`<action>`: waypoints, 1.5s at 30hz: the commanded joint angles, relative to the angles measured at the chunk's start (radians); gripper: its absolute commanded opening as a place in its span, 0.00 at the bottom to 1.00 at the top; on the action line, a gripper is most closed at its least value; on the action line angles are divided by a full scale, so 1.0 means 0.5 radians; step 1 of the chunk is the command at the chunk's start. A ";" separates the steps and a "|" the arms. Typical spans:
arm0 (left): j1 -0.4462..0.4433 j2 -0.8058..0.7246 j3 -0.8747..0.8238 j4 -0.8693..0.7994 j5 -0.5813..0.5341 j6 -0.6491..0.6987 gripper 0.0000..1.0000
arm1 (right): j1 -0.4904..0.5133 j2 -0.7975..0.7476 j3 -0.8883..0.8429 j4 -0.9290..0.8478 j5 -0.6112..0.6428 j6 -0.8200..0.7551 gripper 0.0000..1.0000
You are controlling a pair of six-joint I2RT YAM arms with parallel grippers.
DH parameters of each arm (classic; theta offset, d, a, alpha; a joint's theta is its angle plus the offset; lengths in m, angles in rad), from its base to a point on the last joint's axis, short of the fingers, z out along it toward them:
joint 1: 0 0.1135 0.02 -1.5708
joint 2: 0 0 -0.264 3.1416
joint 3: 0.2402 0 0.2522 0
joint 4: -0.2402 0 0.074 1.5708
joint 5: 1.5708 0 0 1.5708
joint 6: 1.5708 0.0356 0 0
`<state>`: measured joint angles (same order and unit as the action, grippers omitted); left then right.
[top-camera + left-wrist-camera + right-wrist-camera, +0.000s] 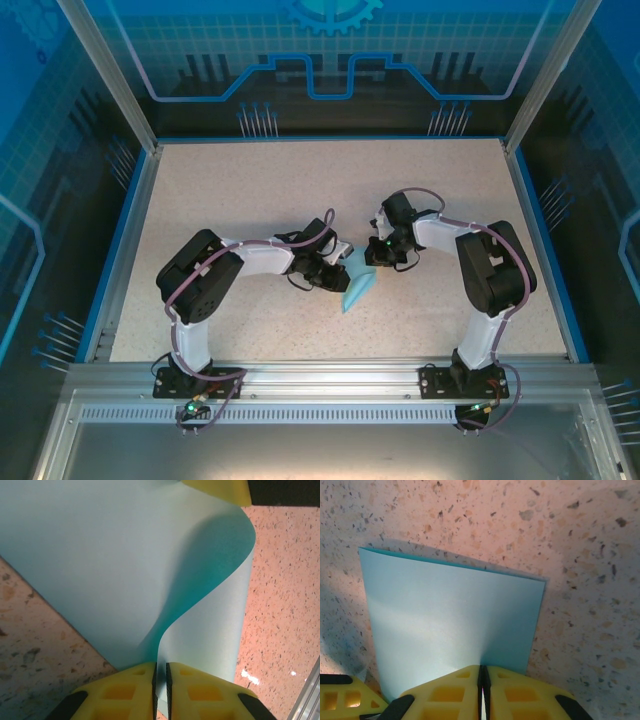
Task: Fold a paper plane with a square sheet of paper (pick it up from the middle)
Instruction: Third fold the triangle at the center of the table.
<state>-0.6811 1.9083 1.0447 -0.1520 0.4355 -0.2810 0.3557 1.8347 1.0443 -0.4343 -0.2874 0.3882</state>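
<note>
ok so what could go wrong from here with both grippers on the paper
1. The left gripper and right gripper each pinch the thin sheet of paper with only their fingertips; pulling apart could tear it or slip it free.
2. The sheet bows in a loose curve by the left gripper, so flattening it onto the table now may set a crooked crease.
3. The grippers sit close together, so they might bump.
</note>
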 commanded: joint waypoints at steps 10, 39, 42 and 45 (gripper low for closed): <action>0.016 -0.014 0.012 -0.015 0.024 0.065 0.16 | 0.045 0.006 -0.034 -0.056 0.004 0.050 0.12; 0.016 -0.024 0.046 -0.072 -0.027 0.114 0.15 | 0.046 0.036 -0.048 -0.061 0.020 0.024 0.11; 0.017 0.008 0.056 -0.067 -0.025 0.120 0.15 | 0.046 0.034 -0.043 -0.060 0.009 0.024 0.11; 0.015 0.027 0.077 -0.060 -0.022 0.123 0.15 | 0.046 0.034 -0.045 -0.061 0.008 0.024 0.11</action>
<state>-0.6796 1.9015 1.0485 -0.1612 0.4335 -0.2512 0.3557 1.8332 1.0416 -0.4297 -0.2878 0.4023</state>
